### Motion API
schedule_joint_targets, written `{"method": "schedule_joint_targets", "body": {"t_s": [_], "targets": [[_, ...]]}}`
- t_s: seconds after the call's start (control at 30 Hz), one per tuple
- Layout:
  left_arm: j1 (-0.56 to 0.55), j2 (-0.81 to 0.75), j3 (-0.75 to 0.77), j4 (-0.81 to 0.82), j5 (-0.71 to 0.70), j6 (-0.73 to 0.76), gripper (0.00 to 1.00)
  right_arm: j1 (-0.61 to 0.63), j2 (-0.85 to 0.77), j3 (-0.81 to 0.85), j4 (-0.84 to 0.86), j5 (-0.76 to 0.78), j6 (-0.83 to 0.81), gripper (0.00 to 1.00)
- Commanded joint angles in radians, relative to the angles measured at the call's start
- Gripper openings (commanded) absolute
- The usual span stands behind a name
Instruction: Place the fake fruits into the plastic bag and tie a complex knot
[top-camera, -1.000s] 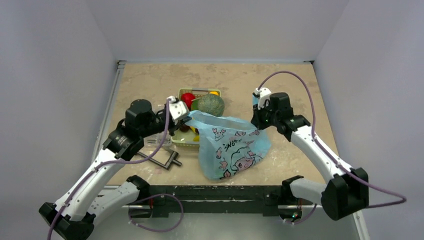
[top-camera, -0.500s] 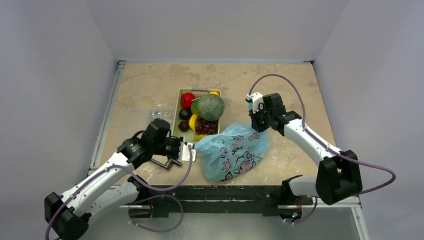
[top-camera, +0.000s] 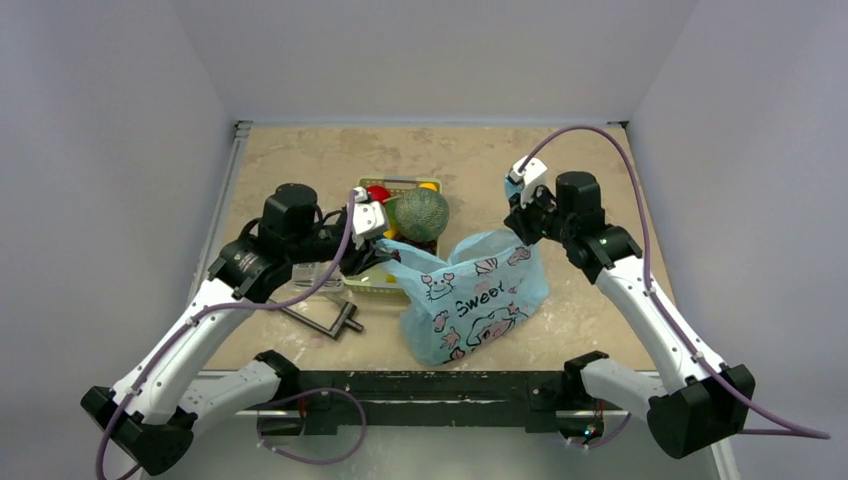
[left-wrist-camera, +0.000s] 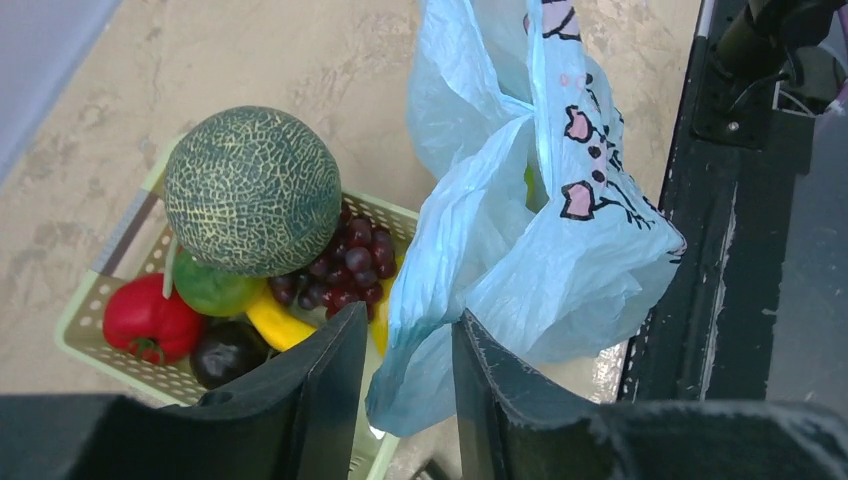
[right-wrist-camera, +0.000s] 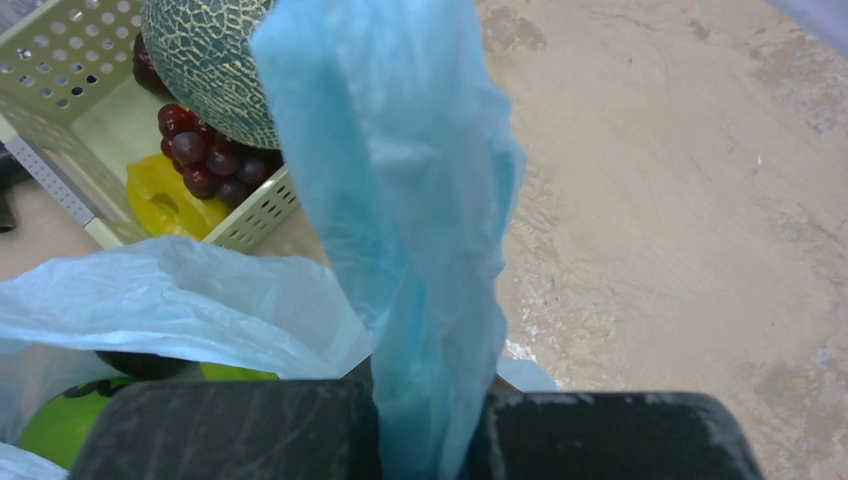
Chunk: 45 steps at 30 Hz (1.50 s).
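Right pincer (right-wrist-camera: 425, 395) pinches plastic bag (top-camera: 470, 295) handle, held up. Left pincer (left-wrist-camera: 405, 325) spread, bag's left edge between fingers, beside basket (left-wrist-camera: 78, 322).

Upright light-blue plastic bag (top-camera: 470, 300) beside fake fruits (top-camera: 421, 212) in basket (right-wrist-camera: 60, 60)

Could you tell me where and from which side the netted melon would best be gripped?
Probably from straight above, with the jaws spanning the widest part of the melon. It sits topmost in the basket, resting on the grapes, so its upper half is exposed while other fruit crowds it lower down. The plastic bag hangs close on the near side.
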Motion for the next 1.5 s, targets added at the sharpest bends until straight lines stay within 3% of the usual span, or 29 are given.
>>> {"method": "schedule_joint_targets", "body": {"t_s": [0.0, 0.23, 0.3, 0.4, 0.5, 0.6, 0.63, 0.7, 0.77, 0.93, 1.03, 1.3, 1.47], "targets": [[0.039, 0.031, 0.060, -0.042, 0.026, -0.144, 0.36, -0.002, -0.004, 0.009, 0.003, -0.034, -0.005, 0.00], [0.049, -0.031, 0.080, -0.007, 0.084, -0.156, 0.41, -0.001, -0.004, 0.006, 0.009, -0.034, -0.004, 0.00], [0.049, -0.035, 0.095, -0.010, 0.099, -0.145, 0.31, -0.001, -0.004, 0.009, 0.009, -0.034, -0.006, 0.00], [0.048, -0.019, 0.117, -0.030, 0.125, -0.125, 0.00, -0.001, -0.008, 0.014, 0.013, -0.034, 0.002, 0.00], [0.049, 0.002, 0.136, -0.057, 0.141, -0.120, 0.00, -0.002, -0.007, 0.026, 0.008, -0.024, 0.012, 0.01], [0.049, 0.009, 0.145, -0.033, 0.132, -0.161, 0.00, -0.003, -0.019, 0.071, -0.015, 0.005, 0.004, 0.57], [0.049, 0.014, 0.151, -0.023, 0.123, -0.183, 0.00, -0.006, -0.030, 0.093, -0.015, 0.019, -0.007, 0.70], [0.049, 0.036, 0.170, -0.013, 0.106, -0.234, 0.00, -0.007, -0.073, 0.136, 0.000, -0.014, -0.036, 0.89], [0.049, 0.062, 0.190, -0.010, 0.095, -0.283, 0.00, -0.007, -0.125, 0.174, 0.010, -0.086, -0.083, 0.98], [0.049, 0.097, 0.207, 0.041, 0.101, -0.396, 0.00, 0.001, -0.124, 0.267, 0.001, -0.396, -0.084, 0.99], [0.049, 0.115, 0.235, 0.062, 0.111, -0.435, 0.00, 0.053, -0.108, 0.244, 0.098, -0.533, -0.005, 0.99], [0.049, 0.163, 0.290, 0.064, 0.145, -0.463, 0.00, 0.373, -0.017, 0.159, 0.290, -0.419, -0.055, 0.99], [0.048, 0.168, 0.297, 0.071, 0.151, -0.461, 0.00, 0.460, 0.032, 0.073, 0.380, -0.353, -0.056, 0.99]]}}
